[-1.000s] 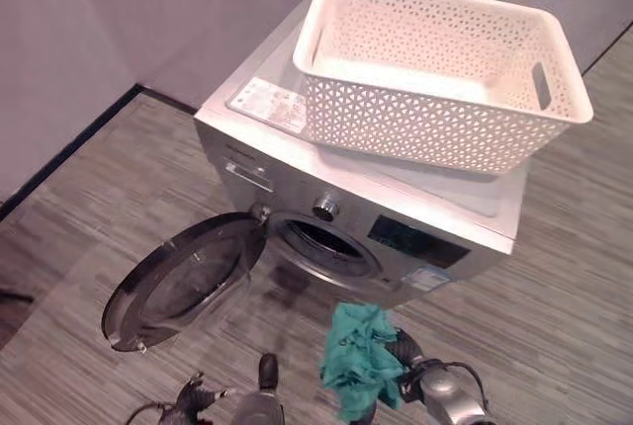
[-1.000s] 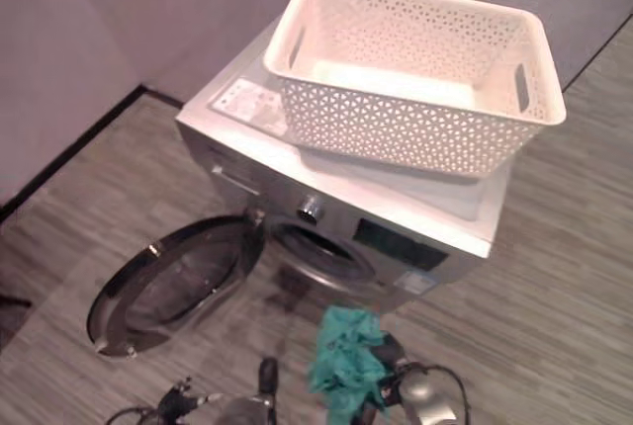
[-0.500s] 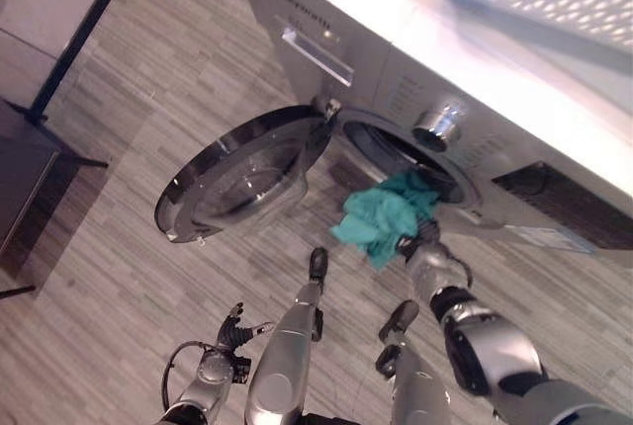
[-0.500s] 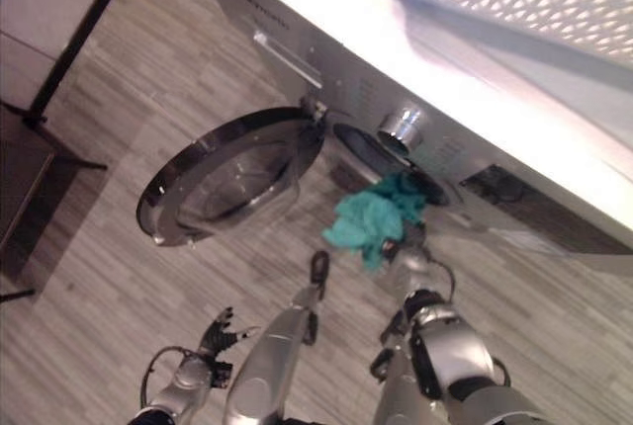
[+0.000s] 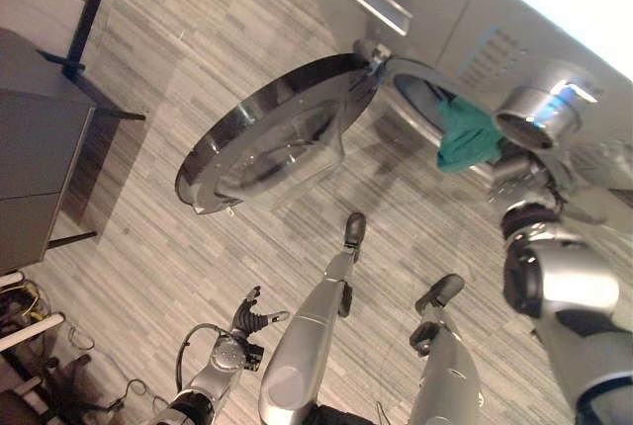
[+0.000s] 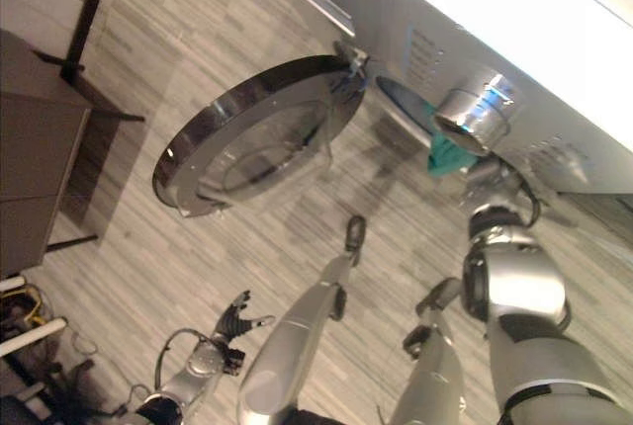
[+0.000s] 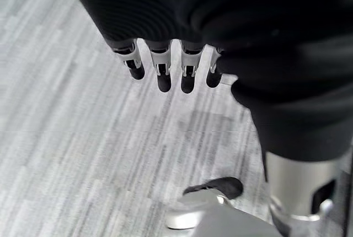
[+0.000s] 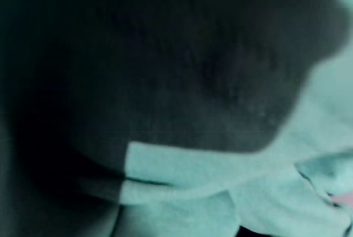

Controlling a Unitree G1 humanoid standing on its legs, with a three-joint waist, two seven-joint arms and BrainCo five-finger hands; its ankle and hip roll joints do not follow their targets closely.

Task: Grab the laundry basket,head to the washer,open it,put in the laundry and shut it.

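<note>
Teal cloth (image 5: 466,136) hangs at the mouth of the washer (image 5: 465,10) in my left eye view, half inside the round opening and just beside the silver knob (image 5: 535,115). My right hand (image 5: 518,180) sits directly behind that cloth with its wrist cover toward me, and its fingers are hidden by the fabric, so I cannot tell whether they grip it. The washer door (image 5: 272,138) stands swung wide, hinged at the opening's edge, its glass bowl facing the striped grey floor (image 5: 178,59). My left hand (image 5: 254,315) hangs low, well apart from the washer, fingers loosely spread and holding nothing.

From my right eye, the same layout: the cloth (image 6: 447,153) is tucked under the knob (image 6: 475,115) at the opening, my right hand (image 6: 492,188) close behind it, and a dark cabinet (image 6: 35,178) stands at the far left.

Along my left wrist, the dark-tipped fingers (image 7: 164,71) point straight out in a row over bare floor (image 7: 66,154).

Along my right wrist, teal fabric (image 8: 220,187) lies right against the lens, with a dark shape over it that I cannot make out.
</note>
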